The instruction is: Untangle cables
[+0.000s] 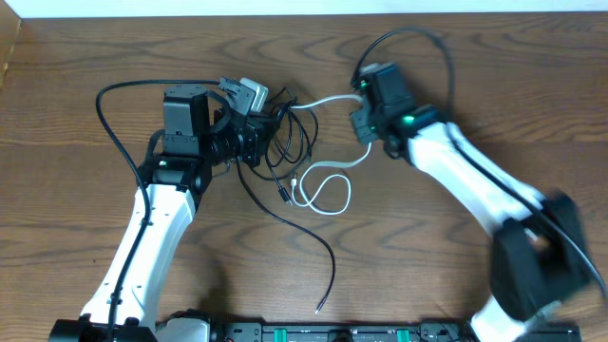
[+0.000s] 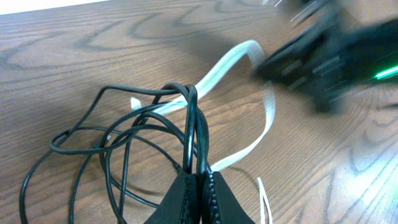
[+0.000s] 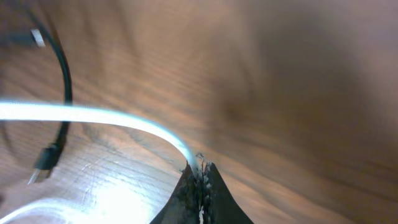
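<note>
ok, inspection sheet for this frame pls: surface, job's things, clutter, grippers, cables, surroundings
surface: wooden table, no marks seen
job's things: black cables tangled mid-table, one end trailing toward the near edge; white cable runs out of the tangle to the right, with a loop lying nearer the arms' bases
clutter: nothing seen
grippers: left gripper shut on black cables; right gripper shut on white cable
cables: thick arm cords arc from each wrist, left cord, right cord
surroundings: pale strip past the far edge; black rail at the near edge
</note>
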`<action>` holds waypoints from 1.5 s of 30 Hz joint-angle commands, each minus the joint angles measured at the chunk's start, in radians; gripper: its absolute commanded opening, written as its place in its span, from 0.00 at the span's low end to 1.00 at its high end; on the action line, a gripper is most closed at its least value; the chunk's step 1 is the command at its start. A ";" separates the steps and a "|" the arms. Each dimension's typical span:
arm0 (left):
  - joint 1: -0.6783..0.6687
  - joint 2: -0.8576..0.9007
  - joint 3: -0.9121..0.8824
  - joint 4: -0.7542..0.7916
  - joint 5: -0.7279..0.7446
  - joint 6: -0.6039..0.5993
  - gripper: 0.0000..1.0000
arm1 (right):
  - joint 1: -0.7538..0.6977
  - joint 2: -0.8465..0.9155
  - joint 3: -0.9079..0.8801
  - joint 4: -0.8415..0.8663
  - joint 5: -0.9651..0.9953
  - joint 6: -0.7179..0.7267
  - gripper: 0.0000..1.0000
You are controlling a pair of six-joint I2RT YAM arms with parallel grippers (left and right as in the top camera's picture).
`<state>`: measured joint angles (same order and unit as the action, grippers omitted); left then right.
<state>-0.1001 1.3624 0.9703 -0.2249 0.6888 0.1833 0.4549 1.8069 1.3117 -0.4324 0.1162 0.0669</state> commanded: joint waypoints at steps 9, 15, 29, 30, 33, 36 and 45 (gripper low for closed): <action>-0.002 -0.018 0.002 0.006 -0.002 -0.002 0.07 | -0.043 -0.624 0.009 -0.168 0.442 -0.002 0.01; -0.002 -0.018 0.002 0.005 -0.002 -0.002 0.07 | -0.117 -0.856 0.009 -0.173 0.573 -0.006 0.01; -0.003 -0.017 0.002 0.001 -0.049 -0.002 0.16 | -0.381 -0.977 0.009 -0.193 0.674 -0.069 0.01; -0.003 -0.017 0.002 -0.003 -0.080 -0.002 0.15 | -0.409 -0.967 0.009 -0.190 0.679 -0.069 0.01; -0.003 -0.017 0.002 -0.014 -0.143 -0.002 0.15 | -0.491 -0.933 0.009 -0.185 0.676 -0.062 0.01; -0.002 -0.017 0.002 -0.018 -0.156 -0.002 0.15 | -0.587 -0.875 0.009 -0.167 0.662 -0.042 0.01; -0.011 -0.017 0.002 -0.025 -0.155 -0.002 0.15 | -0.883 -0.636 0.009 -0.103 0.483 0.045 0.01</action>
<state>-0.1024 1.3613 0.9703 -0.2459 0.5449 0.1799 -0.3531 1.1187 1.3136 -0.5480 0.6895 0.0574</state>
